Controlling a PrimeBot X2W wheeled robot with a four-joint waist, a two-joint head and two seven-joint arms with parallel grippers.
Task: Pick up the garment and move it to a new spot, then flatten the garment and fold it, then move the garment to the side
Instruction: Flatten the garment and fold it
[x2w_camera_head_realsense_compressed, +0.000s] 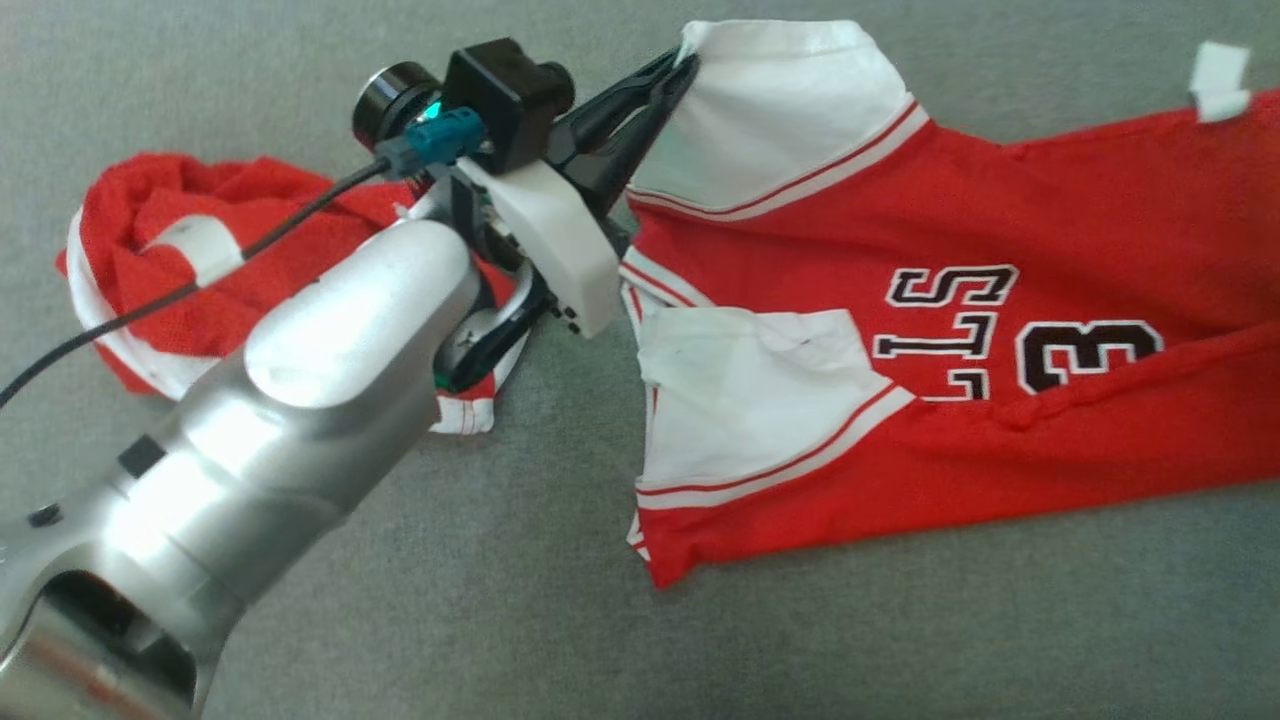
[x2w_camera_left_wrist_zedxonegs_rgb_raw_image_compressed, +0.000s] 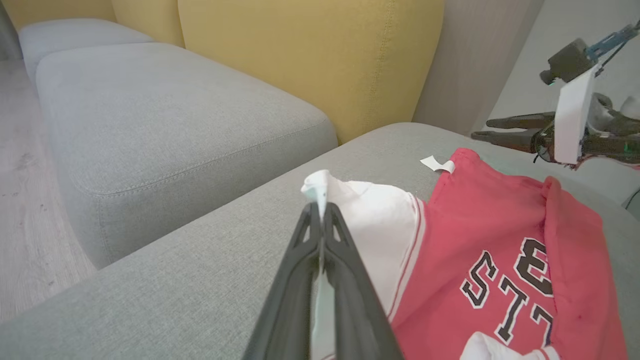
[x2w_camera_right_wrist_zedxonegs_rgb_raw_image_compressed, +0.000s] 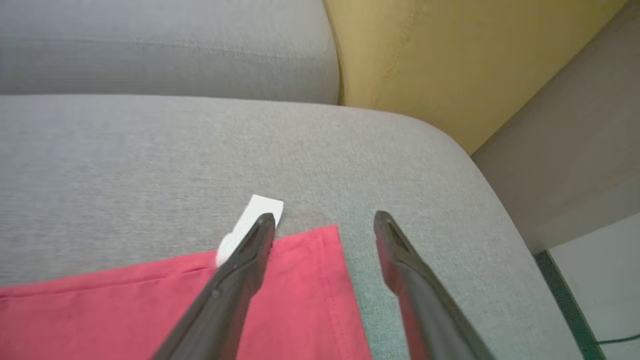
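Observation:
The garment (x2w_camera_head_realsense_compressed: 800, 250) is a red jersey with white sleeves and black lettering, spread on a grey sofa seat. My left gripper (x2w_camera_head_realsense_compressed: 685, 60) is shut on the corner of the far white sleeve (x2w_camera_head_realsense_compressed: 780, 110), which it holds slightly raised. The left wrist view shows that corner pinched between the fingertips (x2w_camera_left_wrist_zedxonegs_rgb_raw_image_compressed: 327, 212), with the jersey (x2w_camera_left_wrist_zedxonegs_rgb_raw_image_compressed: 475, 225) to the right. My right gripper (x2w_camera_right_wrist_zedxonegs_rgb_raw_image_compressed: 324, 220) stands open over the jersey's red hem corner (x2w_camera_right_wrist_zedxonegs_rgb_raw_image_compressed: 310, 280), its left fingertip beside a white tag (x2w_camera_right_wrist_zedxonegs_rgb_raw_image_compressed: 265, 206). It also shows at the left wrist view's upper right as the right gripper (x2w_camera_left_wrist_zedxonegs_rgb_raw_image_compressed: 482, 128).
A crumpled red and white cloth (x2w_camera_head_realsense_compressed: 170, 240) lies left of the jersey, partly behind my left arm. Yellow back cushions (x2w_camera_left_wrist_zedxonegs_rgb_raw_image_compressed: 300, 60) rise behind the seat and a second grey seat (x2w_camera_left_wrist_zedxonegs_rgb_raw_image_compressed: 150, 125) adjoins it. The seat's rounded edge (x2w_camera_right_wrist_zedxonegs_rgb_raw_image_compressed: 500, 210) drops off at the right.

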